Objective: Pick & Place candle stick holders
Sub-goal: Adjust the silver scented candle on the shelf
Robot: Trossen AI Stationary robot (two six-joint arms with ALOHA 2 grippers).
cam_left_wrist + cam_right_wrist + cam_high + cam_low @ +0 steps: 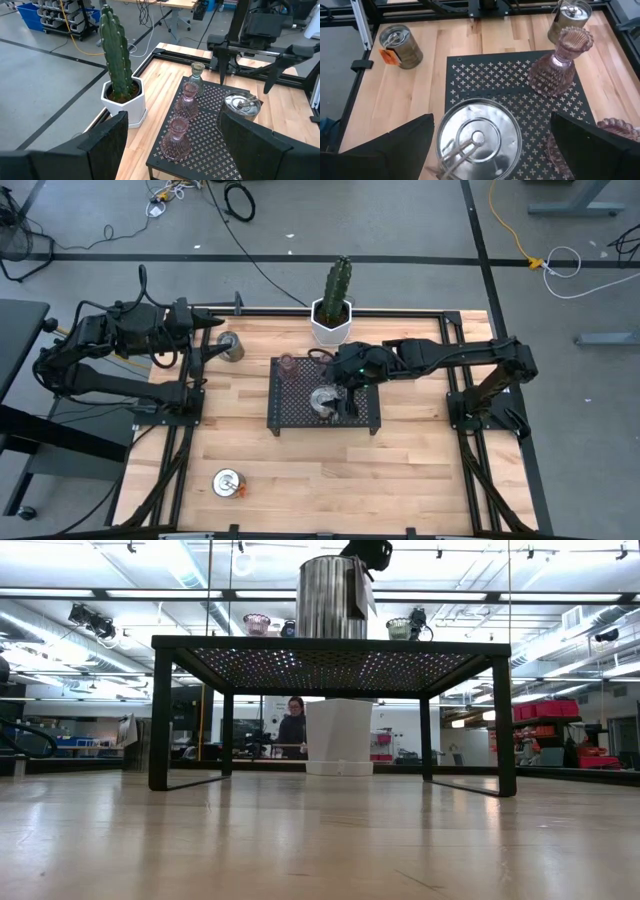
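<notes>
On the black tray (pixel 290 420) stand three glass holders (pixel 177 140) and one silver holder (pixel 324 402), under the right claw (pixel 345 385) (spread open, holding nothing). Two silver holders (pixel 229 483) wait on the table; the left claw (pixel 222 335) hangs open.

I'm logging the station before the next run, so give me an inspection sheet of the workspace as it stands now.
Surface: wooden table top, black mesh tray at its middle.
Job's things: one silver holder on the tray; three glass holders in a row along the tray's far edge; a second silver holder on the wood by the left gripper; a third at the table's near edge, with an orange tag.
Clutter: cactus in a white pot at the far edge.
Grippers: right gripper above the tray's silver holder, jaws open; left gripper at the far left, jaws open.
Cables: loose on the floor.
Surroundings: a person beyond the table.
</notes>
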